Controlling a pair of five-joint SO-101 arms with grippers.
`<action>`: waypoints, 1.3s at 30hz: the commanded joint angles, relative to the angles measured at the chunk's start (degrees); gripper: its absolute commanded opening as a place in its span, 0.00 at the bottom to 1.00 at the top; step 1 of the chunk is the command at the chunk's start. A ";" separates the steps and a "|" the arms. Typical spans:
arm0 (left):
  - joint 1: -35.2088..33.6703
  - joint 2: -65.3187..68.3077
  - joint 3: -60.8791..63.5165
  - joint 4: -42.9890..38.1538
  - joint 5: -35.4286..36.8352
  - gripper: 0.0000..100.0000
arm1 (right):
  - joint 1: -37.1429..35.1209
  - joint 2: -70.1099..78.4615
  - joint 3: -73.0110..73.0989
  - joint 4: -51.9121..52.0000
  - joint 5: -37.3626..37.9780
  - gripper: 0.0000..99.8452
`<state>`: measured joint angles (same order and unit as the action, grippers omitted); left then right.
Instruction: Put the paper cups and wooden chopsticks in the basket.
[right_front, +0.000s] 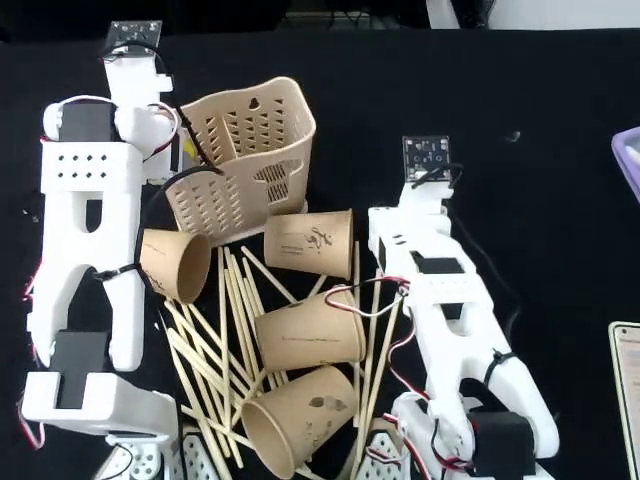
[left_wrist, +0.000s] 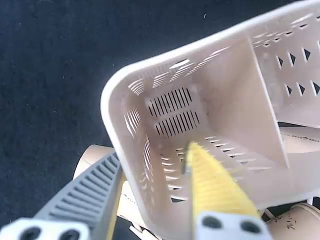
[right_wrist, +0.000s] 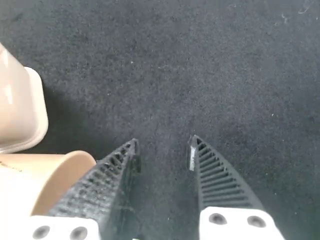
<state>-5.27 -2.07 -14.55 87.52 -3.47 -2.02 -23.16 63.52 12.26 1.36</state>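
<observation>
Basket upright, left hand (left_wrist: 155, 152) open around its wall. Over bench (right_front: 560, 200), right hand (right_wrist: 164, 145) spread apart, empty. All paper cups (right_front: 310, 340), chopsticks (right_front: 228, 330) left lying beside basket. If grip slips, basket could be dropped and cups knocked away.

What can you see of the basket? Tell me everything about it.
The basket is beige and looks like plastic, with rounded corners and a flared rim. Its walls and floor are pierced with triangular holes and narrow slots. It sits upright on the table, holding nothing but a finger. The left claw straddles its wall at a corner, yellow finger inside and grey finger outside, not gripping it. Two cups lie against or right by its base.
</observation>
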 joint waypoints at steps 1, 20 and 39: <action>0.75 -1.23 -3.38 0.00 -0.44 0.22 | -0.70 -0.04 -0.31 -1.23 0.26 0.16; -4.88 -6.24 -23.52 11.16 -1.05 0.22 | -0.53 -1.89 -4.79 8.70 0.00 0.16; -24.66 -39.21 34.15 -6.59 -2.55 0.22 | -15.56 -24.92 0.40 24.35 -5.19 0.16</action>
<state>-27.78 -29.23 0.22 92.97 -5.14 -15.12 -45.85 64.22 36.44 -3.21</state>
